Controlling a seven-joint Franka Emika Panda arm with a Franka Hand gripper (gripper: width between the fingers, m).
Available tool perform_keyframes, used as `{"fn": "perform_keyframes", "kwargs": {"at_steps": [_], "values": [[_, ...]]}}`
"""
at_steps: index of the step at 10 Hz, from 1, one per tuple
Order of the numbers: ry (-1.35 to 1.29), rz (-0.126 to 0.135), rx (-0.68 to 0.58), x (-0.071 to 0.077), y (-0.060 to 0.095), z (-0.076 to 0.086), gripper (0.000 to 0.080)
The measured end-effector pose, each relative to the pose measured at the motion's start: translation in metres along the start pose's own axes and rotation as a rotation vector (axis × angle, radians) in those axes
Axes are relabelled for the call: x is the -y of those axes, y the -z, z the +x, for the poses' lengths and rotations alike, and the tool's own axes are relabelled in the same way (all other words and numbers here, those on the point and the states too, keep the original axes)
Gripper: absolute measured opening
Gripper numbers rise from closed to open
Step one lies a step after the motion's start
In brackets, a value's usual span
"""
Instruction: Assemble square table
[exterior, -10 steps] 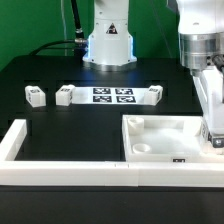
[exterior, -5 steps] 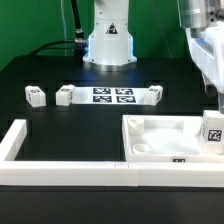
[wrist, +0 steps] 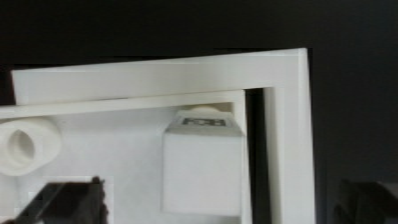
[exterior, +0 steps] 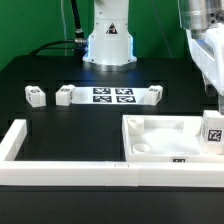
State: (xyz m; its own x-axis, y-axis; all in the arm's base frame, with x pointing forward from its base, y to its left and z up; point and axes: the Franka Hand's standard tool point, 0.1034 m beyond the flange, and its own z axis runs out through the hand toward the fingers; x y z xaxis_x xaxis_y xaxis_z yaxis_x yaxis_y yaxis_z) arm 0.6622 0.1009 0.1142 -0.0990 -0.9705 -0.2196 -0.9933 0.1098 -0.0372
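The white square tabletop [exterior: 160,133] lies rim-up at the exterior view's lower right. A white tagged leg [exterior: 212,133] stands upright in its right corner; the wrist view shows it [wrist: 201,160] against the raised rim [wrist: 281,100], with a round corner hole [wrist: 18,145] nearby. My gripper [exterior: 214,98] hangs above the leg, open and empty. In the wrist view the gripper [wrist: 217,210] has its dark fingertips [wrist: 71,205] spread wide on either side of the leg and apart from it. Three loose legs [exterior: 36,95], [exterior: 65,95], [exterior: 153,94] lie further back.
The marker board [exterior: 112,95] lies between the loose legs. The long white U-shaped border wall [exterior: 60,170] runs along the front and left. The robot base [exterior: 108,40] stands at the back.
A second ago the gripper was down around the leg on the tabletop corner. It has let go and risen, leaving the leg standing. Nothing else has moved in the last half second.
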Motion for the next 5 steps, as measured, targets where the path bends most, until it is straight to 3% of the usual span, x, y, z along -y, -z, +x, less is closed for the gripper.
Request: {"fn": "perform_keyframes", "kwargs": {"at_steps": [2,5], "values": [[0.116,0.002,0.011,-0.009,0.012,-0.013,0.0649],[0.363,-0.032,-0.013,-0.037,0.007,-0.019,0.0649]]}}
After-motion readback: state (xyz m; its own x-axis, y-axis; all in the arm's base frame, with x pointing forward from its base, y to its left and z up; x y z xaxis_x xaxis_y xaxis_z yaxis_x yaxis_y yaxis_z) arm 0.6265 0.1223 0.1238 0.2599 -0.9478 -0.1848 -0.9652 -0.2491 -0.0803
